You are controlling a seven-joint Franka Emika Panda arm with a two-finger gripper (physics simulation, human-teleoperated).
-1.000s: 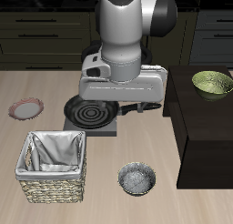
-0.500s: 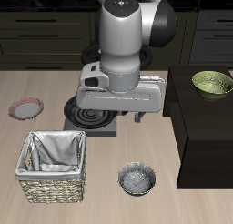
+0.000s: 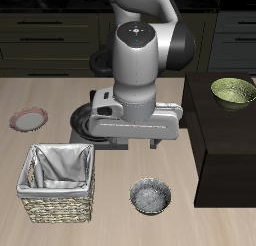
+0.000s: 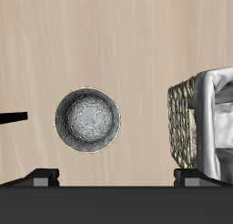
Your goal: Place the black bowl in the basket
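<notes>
The black bowl stands upright on the wooden table near its front edge, beside the basket. It has a dark rim and a speckled grey inside. The basket is square, pale wicker, with grey-white cloth lining, and holds nothing. My gripper hangs above the table, farther back than the bowl and higher, with the fingers spread apart and nothing between them. In the wrist view the bowl lies whole below my gripper, with the basket's wicker wall beside it.
A dark stove plate with a frying pan sits under the arm. A pinkish-rimmed plate lies behind the basket. An olive-green bowl stands on a dark raised block behind and to the right of the black bowl.
The arm has come forward toward the table's front edge and lower, now covering most of the stove plate. The bowl and basket have not moved.
</notes>
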